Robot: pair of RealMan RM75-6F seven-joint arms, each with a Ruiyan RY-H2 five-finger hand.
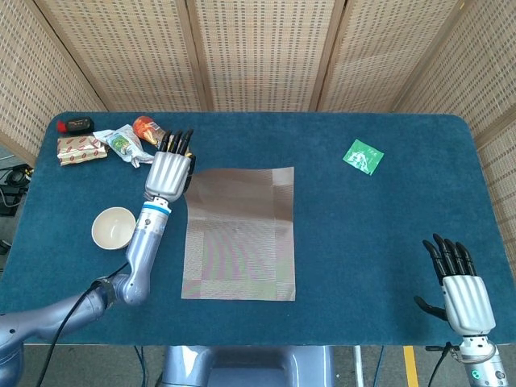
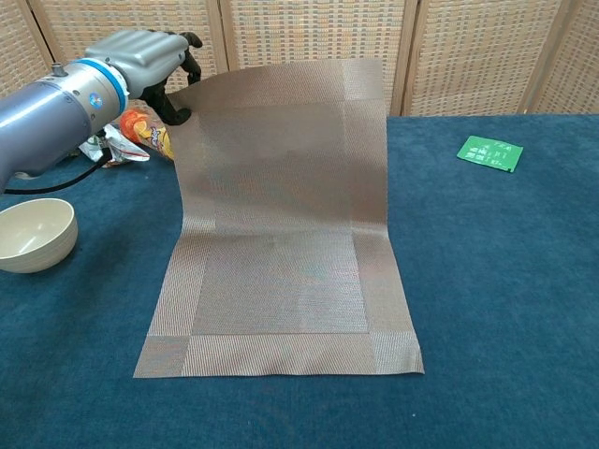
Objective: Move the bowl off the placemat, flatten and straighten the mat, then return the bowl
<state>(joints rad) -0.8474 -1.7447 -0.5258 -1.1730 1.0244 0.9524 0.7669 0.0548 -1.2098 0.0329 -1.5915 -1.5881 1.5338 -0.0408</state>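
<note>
On the blue carpet-like table (image 1: 387, 242), a tan woven placemat (image 1: 239, 234) lies with its near half flat and its far half lifted; the chest view shows that far half standing almost upright as a smooth sheet, with a lighter border band framing a darker centre. Left hand (image 1: 169, 168), metallic silver with black fingers, grips the mat's far left corner, thumb and fingers closed on the fabric. Its grey forearm, with a blue ring at the wrist, runs along the mat's left edge, between the mat and the bowl. Near edge and both near corners of the mat lie flat on the table, well back from the table's front edge.

Bowl (image 1: 114, 228), cream, round and smooth, sits upright on the table to the left of the mat, apart from it. Right hand (image 1: 460, 282) hovers near the table's front right corner, fingers spread, holding nothing. A broad stretch of bare table lies between the mat's right edge and this hand.

Along the far left edge sit a crumpled snack packet (image 1: 81, 149), a foil wrapper (image 1: 123, 146) and an orange bottle (image 2: 150, 131), the last partly hidden behind the raised hand. A small green square packet (image 1: 363, 156) lies flat near the far right, well apart from the mat.
</note>
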